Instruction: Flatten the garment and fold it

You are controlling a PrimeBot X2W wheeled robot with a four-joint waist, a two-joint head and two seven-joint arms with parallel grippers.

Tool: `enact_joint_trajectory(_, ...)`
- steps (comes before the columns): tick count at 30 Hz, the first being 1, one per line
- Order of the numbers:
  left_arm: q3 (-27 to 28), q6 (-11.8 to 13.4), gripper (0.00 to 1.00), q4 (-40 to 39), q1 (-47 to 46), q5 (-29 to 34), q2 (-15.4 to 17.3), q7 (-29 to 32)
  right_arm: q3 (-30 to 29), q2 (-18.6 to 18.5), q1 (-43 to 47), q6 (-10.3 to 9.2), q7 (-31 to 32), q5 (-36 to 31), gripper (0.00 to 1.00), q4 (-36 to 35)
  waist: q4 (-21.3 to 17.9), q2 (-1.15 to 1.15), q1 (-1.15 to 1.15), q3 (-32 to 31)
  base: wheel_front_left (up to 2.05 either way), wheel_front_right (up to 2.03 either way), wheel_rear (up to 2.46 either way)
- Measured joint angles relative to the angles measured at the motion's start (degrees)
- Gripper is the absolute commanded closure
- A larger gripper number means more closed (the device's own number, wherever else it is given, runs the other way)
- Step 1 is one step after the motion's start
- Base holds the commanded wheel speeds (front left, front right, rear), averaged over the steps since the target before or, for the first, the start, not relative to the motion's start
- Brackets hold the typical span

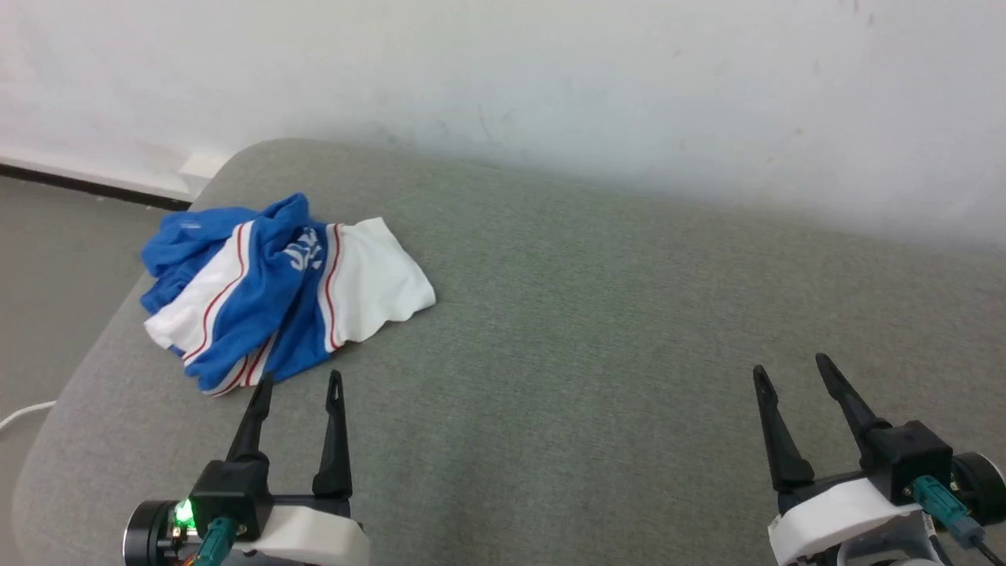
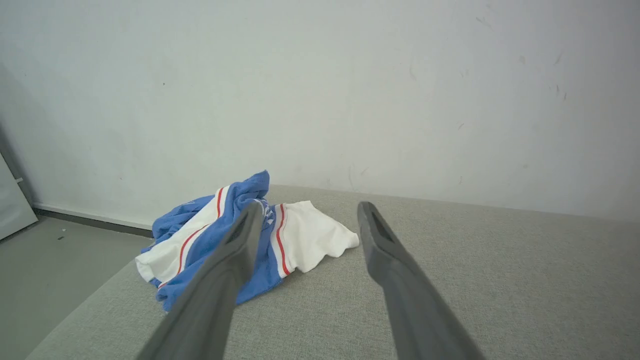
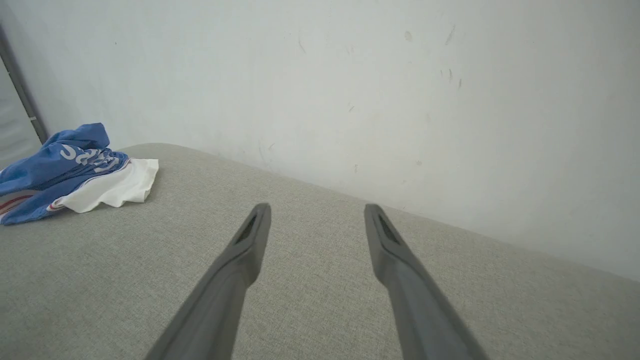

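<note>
The garment [image 1: 279, 291] lies crumpled in a heap at the far left of the grey cushioned surface [image 1: 597, 346]. It is royal blue with white sleeve panels, thin red stripes and some white lettering on top. My left gripper [image 1: 302, 379] stands open just in front of the heap, fingertips close to its near edge but apart from it. In the left wrist view the garment [image 2: 300, 235] sits beyond the open left gripper [image 2: 310, 210]. My right gripper [image 1: 790, 365] is open at the lower right, far from the cloth. The right wrist view has the garment [image 3: 75, 172] at its left edge, beyond the open right gripper [image 3: 316, 210].
A pale wall [image 1: 550, 86] runs close behind the surface. The surface's rounded left edge drops to a grey floor [image 1: 55, 267], where a white cable [image 1: 23, 413] lies. Bare fabric stretches between the two grippers and to the right.
</note>
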Motion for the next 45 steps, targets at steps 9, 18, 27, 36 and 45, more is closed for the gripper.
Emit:
enact_joint_trajectory(9, -0.6, 0.5, 0.0, -0.2, 1.3, -0.5, 0.0, -1.0, 0.3, 0.0, 0.8, 0.0, 0.0, 0.0, 0.0, -0.4, 3.9, 0.0, 0.0, 0.0, 0.0, 0.0, 0.0)
enact_joint_trajectory(18, -1.2, 0.6, 0.0, -0.8, 1.7, -1.0, 0.0, -2.1, 1.0, 0.0, 0.8, 0.0, 0.1, 0.0, 0.0, -0.7, 7.9, 0.0, 0.0, 0.1, 0.0, 0.0, 0.0)
enact_joint_trajectory(27, -1.2, 1.0, 0.0, -1.1, 2.9, -1.2, 0.0, -3.1, 1.3, 0.0, 0.9, 0.0, 0.0, 0.0, 0.0, -0.8, 12.0, 0.01, 0.0, 0.0, 0.0, 0.0, 0.0)
enact_joint_trajectory(36, -1.4, 1.5, 0.0, -1.5, 3.6, -1.5, 0.0, -4.3, 1.5, 0.0, 1.3, 0.0, -0.2, 0.0, 0.0, -0.8, 15.0, 0.0, 0.0, -0.2, 0.0, 0.0, 0.0)
enact_joint_trajectory(45, -1.5, 1.5, 0.0, -1.9, 4.6, -1.6, 0.0, -5.4, 1.0, 0.0, 2.1, 0.0, -0.7, 0.0, 0.0, -0.8, 17.5, 0.0, 0.0, -0.6, 0.0, 0.0, 0.0)
